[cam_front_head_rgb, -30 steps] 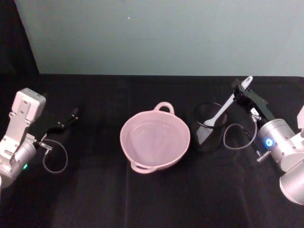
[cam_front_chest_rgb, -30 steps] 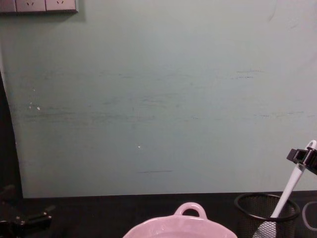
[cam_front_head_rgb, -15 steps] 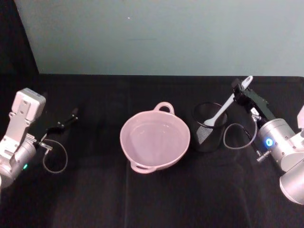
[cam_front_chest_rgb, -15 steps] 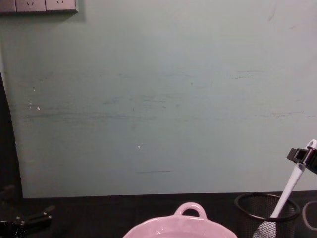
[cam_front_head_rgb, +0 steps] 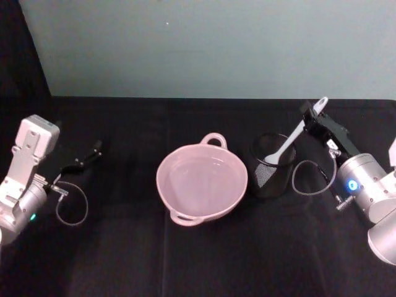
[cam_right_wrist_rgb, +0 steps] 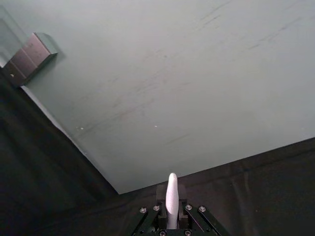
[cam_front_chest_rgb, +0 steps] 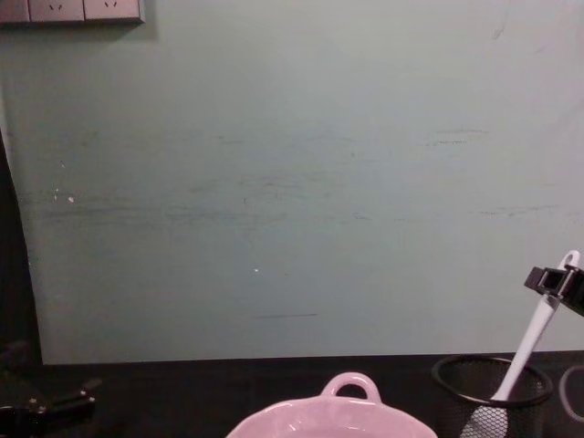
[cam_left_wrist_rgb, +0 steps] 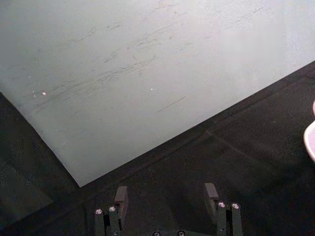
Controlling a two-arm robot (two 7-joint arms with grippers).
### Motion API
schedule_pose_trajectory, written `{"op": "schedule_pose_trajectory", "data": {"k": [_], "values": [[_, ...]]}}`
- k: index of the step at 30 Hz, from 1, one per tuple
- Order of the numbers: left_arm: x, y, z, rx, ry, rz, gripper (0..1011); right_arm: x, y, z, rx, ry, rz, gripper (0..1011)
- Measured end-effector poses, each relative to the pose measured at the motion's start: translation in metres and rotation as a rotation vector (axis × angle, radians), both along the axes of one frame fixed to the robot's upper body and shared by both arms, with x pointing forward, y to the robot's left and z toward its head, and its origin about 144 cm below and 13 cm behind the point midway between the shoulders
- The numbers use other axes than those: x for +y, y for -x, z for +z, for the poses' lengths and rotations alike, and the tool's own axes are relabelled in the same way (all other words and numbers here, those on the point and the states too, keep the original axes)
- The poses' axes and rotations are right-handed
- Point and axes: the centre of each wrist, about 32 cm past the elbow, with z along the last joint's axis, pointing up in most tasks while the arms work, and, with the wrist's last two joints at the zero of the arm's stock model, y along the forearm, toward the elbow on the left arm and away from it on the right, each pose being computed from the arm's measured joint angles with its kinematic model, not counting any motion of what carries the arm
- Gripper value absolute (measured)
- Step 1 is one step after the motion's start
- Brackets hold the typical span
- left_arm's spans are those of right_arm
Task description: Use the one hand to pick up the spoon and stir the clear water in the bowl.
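The white spoon (cam_front_head_rgb: 291, 140) leans in a black wire-mesh cup (cam_front_head_rgb: 273, 164), head down in the cup (cam_front_chest_rgb: 493, 401). My right gripper (cam_front_head_rgb: 312, 119) is shut on the spoon's handle near its top end; the handle tip (cam_right_wrist_rgb: 172, 196) sticks out between the fingers, also seen as the spoon (cam_front_chest_rgb: 534, 333) at the gripper (cam_front_chest_rgb: 553, 279). The pale-pink bowl (cam_front_head_rgb: 202, 182) with clear water (cam_front_head_rgb: 201, 179) sits left of the cup, its loop handle (cam_front_chest_rgb: 350, 387) toward the wall. My left gripper (cam_front_head_rgb: 93, 152) is parked at the far left, open (cam_left_wrist_rgb: 167, 199).
A black cloth covers the table (cam_front_head_rgb: 185, 260). A pale green wall (cam_front_head_rgb: 210, 43) stands behind it. Loose cables (cam_front_head_rgb: 309, 176) loop beside each wrist. Wall sockets (cam_front_chest_rgb: 73, 9) sit at the upper left.
The right gripper has lifted the spoon slightly in the cup. The left arm has not moved.
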Motion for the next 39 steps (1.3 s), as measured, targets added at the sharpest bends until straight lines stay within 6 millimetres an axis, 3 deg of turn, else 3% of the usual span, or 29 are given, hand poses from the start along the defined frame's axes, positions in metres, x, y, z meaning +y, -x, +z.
{"op": "schedule_pose_trajectory", "data": {"k": [32, 39], "values": [[0.0, 0.0, 0.0, 0.0, 0.0, 0.0, 1011, -0.009, -0.011, 0.003, 0.051, 0.001, 0.048, 121], [0.0, 0.0, 0.0, 0.0, 0.0, 0.0, 1011, -0.009, -0.011, 0.003, 0.05, 0.002, 0.047, 257]]}}
